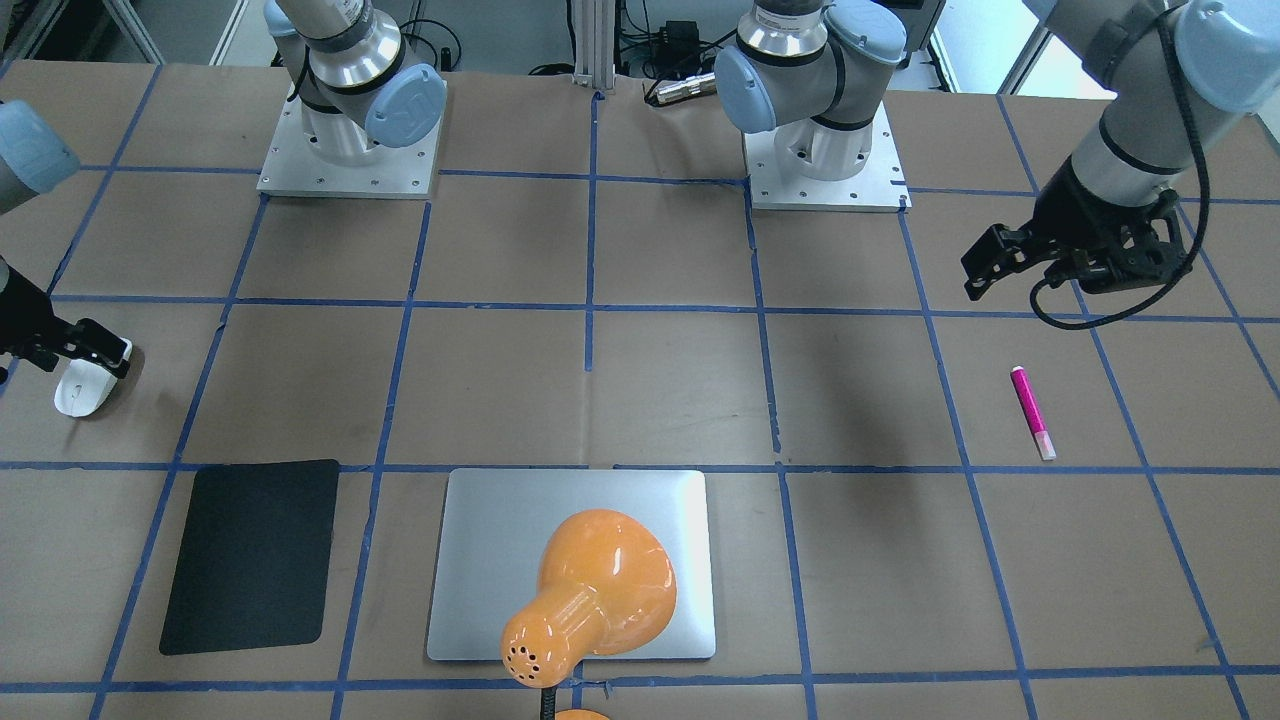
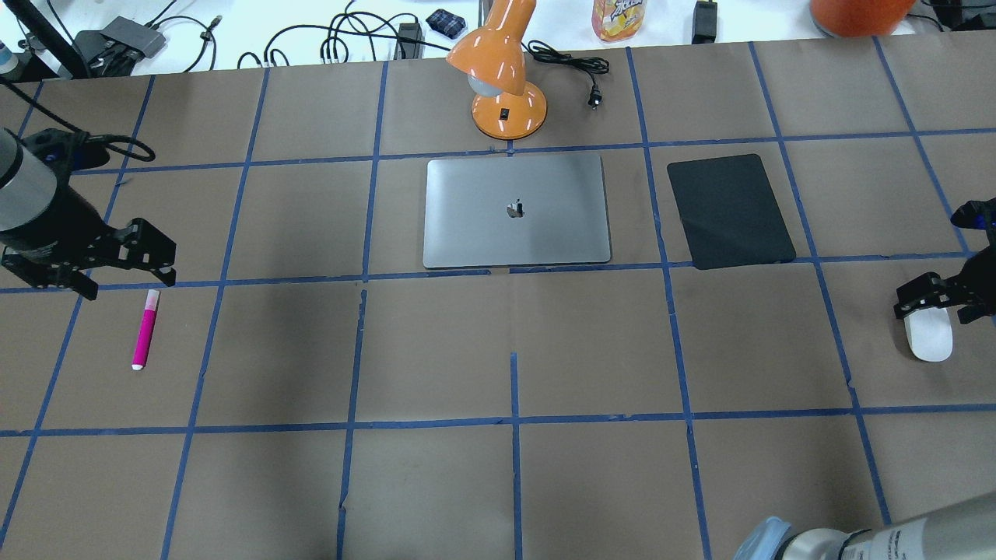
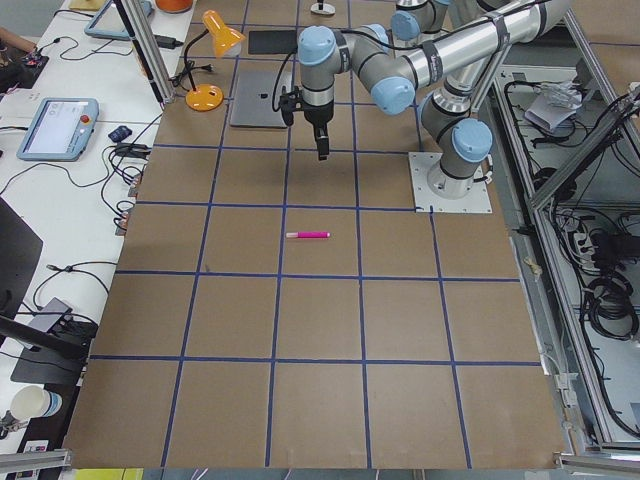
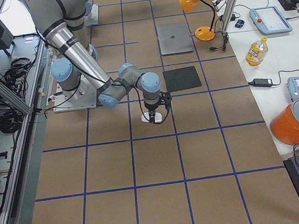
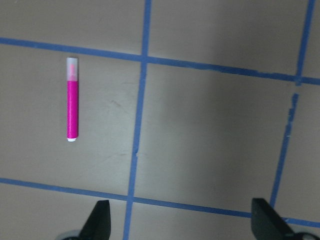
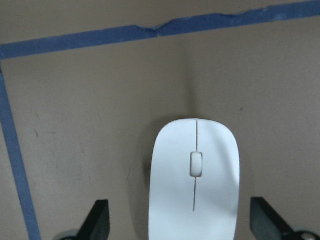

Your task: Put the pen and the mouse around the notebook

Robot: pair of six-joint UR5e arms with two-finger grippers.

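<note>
The magenta pen [image 2: 145, 329] lies on the brown paper at the table's left, far from the silver notebook [image 2: 515, 210]. My left gripper [image 2: 124, 278] hovers high above the table, on the notebook side of the pen, open and empty; in the left wrist view the pen [image 5: 72, 100] lies ahead and left of the spread fingers [image 5: 97, 222]. The white mouse [image 2: 930, 336] rests at the far right. My right gripper [image 2: 943, 305] hangs open over it, and the mouse [image 6: 195, 185] sits between the fingers [image 6: 267, 222] with a gap on each side.
A black mat [image 2: 730, 211] lies right of the notebook. An orange desk lamp [image 2: 502, 78] stands behind the notebook, and its shade [image 1: 600, 590] hides part of the notebook [image 1: 480, 560] in the front-facing view. Cables and a bottle lie past the far edge.
</note>
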